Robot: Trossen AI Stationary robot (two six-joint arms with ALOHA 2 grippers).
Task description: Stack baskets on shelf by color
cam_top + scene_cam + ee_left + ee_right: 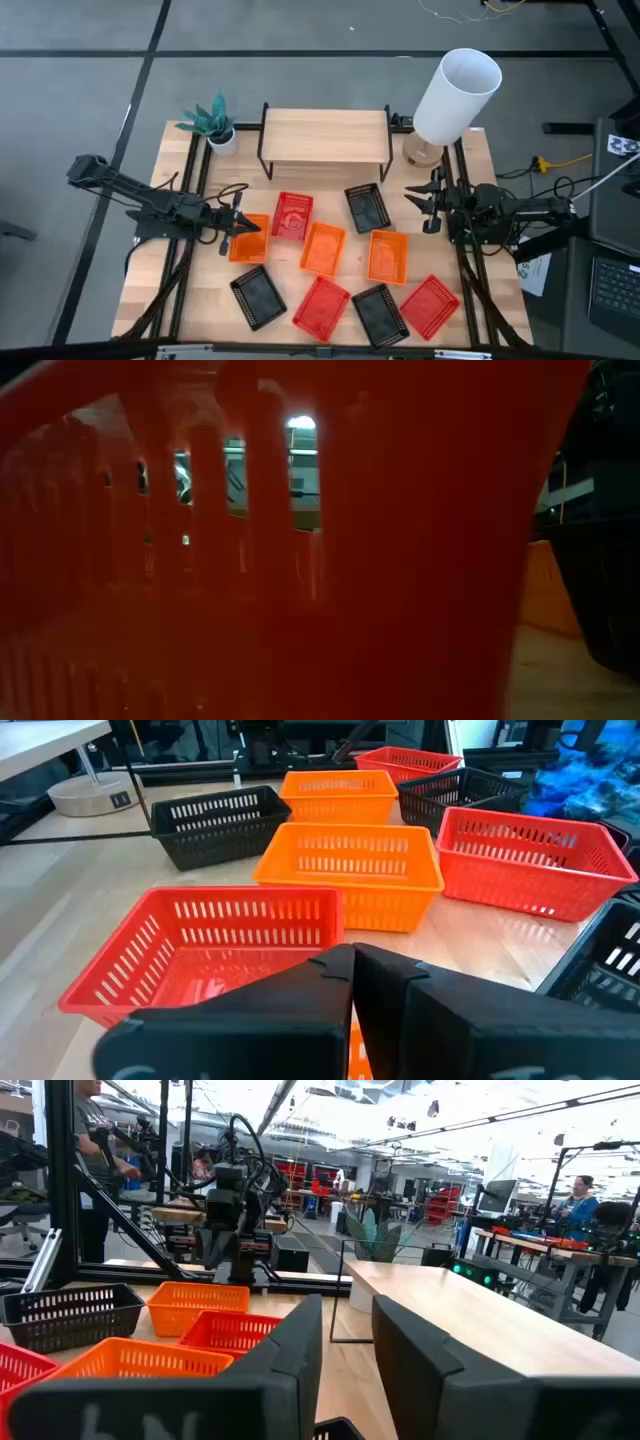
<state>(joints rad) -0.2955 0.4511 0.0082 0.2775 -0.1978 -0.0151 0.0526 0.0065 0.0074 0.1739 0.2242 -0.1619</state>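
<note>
Left arm: reaches in low from the table's left edge, its left gripper over the near-left orange basket, a small shallow orange plastic mesh tray lying on the tabletop left of centre.
Left gripper state: fingers pressed together; whether they pinch that basket's rim cannot be told.
Right arm: comes in from the table's right edge, folded back along the black rail, its right gripper beside the lamp base and pointing toward the shelf.
Right gripper state: the two dark fingers stand narrowly apart with bare space between them, holding nothing.
Shelf: low light-wood plank riser on thin black legs, at the back middle of the table; its top carries no basket.
Orange baskets: three, namely the one under the left gripper, one at the centre, one right of centre.
Red baskets: three, one just behind the centre, one at the front middle, one at the front right.
Black baskets: three, one in front of the shelf's right end, one front left, one front, between the two front red ones.
Low view: filled by the slotted wall of a red basket close to the lens.
Other things: a white cylindrical lampshade on a wooden base at the back right; a small teal plant in a white pot at the back left.
</note>
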